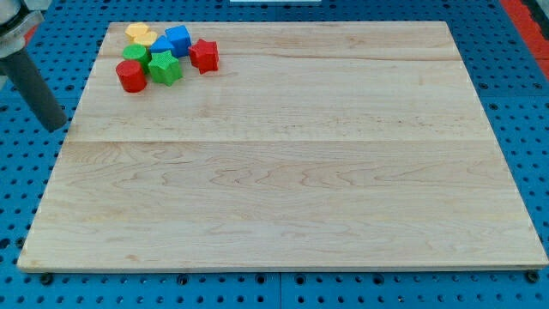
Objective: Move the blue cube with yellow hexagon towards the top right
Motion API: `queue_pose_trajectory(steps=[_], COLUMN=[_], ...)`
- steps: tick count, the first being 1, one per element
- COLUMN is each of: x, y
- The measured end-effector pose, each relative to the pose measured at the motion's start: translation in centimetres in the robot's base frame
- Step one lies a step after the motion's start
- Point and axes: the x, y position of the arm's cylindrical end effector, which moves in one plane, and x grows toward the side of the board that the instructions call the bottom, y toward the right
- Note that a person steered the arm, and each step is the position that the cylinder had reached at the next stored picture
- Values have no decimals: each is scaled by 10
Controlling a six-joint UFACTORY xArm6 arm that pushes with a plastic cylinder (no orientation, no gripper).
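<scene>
The blue cube (177,39) sits in a cluster at the board's top left corner. The yellow hexagon (140,35) lies just left of it, with another blue block (160,47) between and below them. My tip (57,125) is at the view's left edge, just off the board's left side, well below and left of the cluster. It touches no block.
The cluster also holds a red star-shaped block (204,55), a green star-shaped block (164,67), a green block (134,54) and a red cylinder (131,76). The wooden board (292,163) lies on a blue perforated table (17,197).
</scene>
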Motion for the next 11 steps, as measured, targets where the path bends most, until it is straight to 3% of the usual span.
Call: queue_pose_trajectory(steps=[3,5,6,8,9,10,11], x=[-117,-168,-178,-158,-157,-169,-205], y=[20,38,61,139,127,79,59])
